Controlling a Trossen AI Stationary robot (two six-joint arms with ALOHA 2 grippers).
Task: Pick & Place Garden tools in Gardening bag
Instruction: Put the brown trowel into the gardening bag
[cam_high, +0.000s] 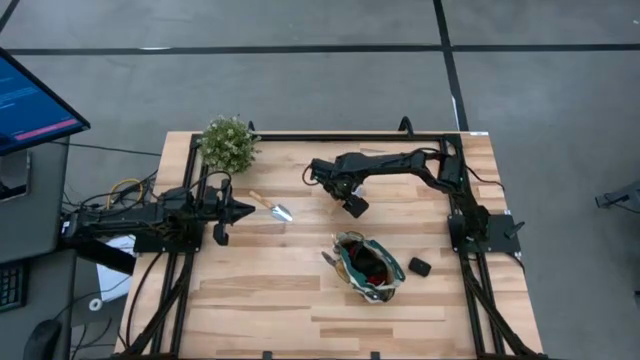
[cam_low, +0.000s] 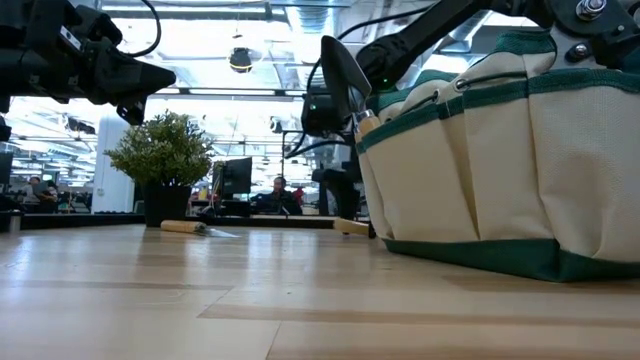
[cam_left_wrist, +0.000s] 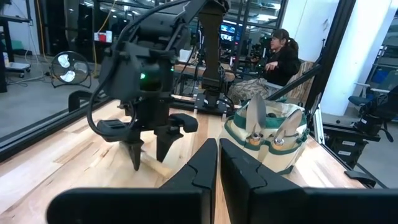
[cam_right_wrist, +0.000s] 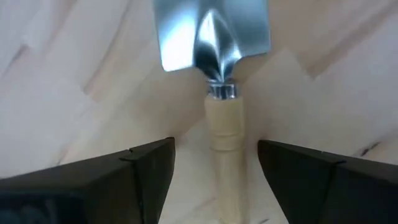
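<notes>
- The right gripper (cam_right_wrist: 214, 165) hangs spread wide over a trowel (cam_right_wrist: 214, 74), one finger on each side of the wooden handle, seemingly not touching it.
- The bag (cam_high: 368, 266) sits near, in front of this gripper.
- The left gripper (cam_left_wrist: 217, 171), pressed together, waits beside another trowel (cam_high: 272, 207).

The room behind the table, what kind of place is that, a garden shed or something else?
Not a shed: most likely a robotics lab or workshop. The floor is grey concrete, a computer monitor stands beside the wooden table, and a person sits among more screens and equipment.
</notes>
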